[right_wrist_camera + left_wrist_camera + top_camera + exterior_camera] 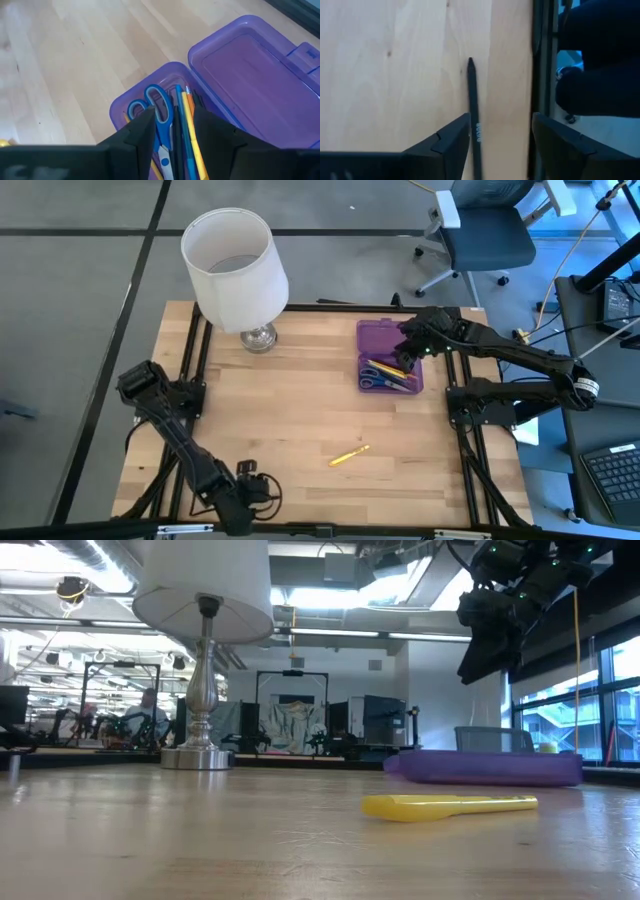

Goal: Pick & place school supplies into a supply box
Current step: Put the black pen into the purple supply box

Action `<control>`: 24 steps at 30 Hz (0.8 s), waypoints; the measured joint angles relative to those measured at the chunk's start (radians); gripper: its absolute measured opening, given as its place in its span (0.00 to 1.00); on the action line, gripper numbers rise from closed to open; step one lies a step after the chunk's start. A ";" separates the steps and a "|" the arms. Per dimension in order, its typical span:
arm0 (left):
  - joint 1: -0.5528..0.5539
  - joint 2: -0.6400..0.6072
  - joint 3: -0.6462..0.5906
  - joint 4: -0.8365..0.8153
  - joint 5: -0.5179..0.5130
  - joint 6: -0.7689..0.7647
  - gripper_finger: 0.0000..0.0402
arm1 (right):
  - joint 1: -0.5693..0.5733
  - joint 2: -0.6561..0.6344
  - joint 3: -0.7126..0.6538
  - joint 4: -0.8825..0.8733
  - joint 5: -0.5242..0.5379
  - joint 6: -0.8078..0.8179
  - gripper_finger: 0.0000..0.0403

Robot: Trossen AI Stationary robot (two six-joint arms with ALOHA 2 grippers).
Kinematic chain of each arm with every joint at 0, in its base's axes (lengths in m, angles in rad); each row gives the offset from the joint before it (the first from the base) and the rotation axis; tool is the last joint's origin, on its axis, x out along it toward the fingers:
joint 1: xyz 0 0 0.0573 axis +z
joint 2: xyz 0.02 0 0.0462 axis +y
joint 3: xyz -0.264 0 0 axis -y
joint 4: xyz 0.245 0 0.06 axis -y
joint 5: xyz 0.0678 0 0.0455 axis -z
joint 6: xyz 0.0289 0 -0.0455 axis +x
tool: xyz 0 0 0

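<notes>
The purple supply box [377, 337] lies open at the table's far right, its lid [250, 65] folded flat beside the tray. In the tray lie blue-handled scissors [156, 107], a blue pen [181, 125] and orange and yellow pencils [190, 130]. My right gripper [174, 112] hangs open above the tray, well clear of it in the low view [485, 650]. A yellow highlighter [350, 455] lies flat on the table's middle. My left gripper [501, 120] is open at the near-left edge, with a thin black pen [472, 100] lying on the wood between its fingers, close by one finger.
A white-shaded lamp [235, 265] stands on its silver base [258, 337] at the far left of the table. Black frame rails [195, 370] run along both sides. Bare wood stretches between the lamp, the box and the yellow highlighter. An office chair [485, 235] sits beyond the far edge.
</notes>
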 joint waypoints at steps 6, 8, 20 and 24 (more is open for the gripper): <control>-0.027 0.098 0.086 -0.119 0.020 -0.071 0.50 | 0.000 0.000 0.000 0.001 0.000 0.021 0.35; -0.041 0.133 0.137 -0.235 0.018 -0.124 0.50 | 0.000 0.000 0.000 0.000 0.000 0.021 0.35; -0.090 0.233 0.194 -0.333 0.101 -0.281 0.50 | 0.000 0.000 0.000 0.000 -0.001 0.025 0.35; -0.100 0.236 0.193 -0.332 0.096 -0.287 0.50 | 0.000 0.000 0.000 0.000 -0.001 0.026 0.35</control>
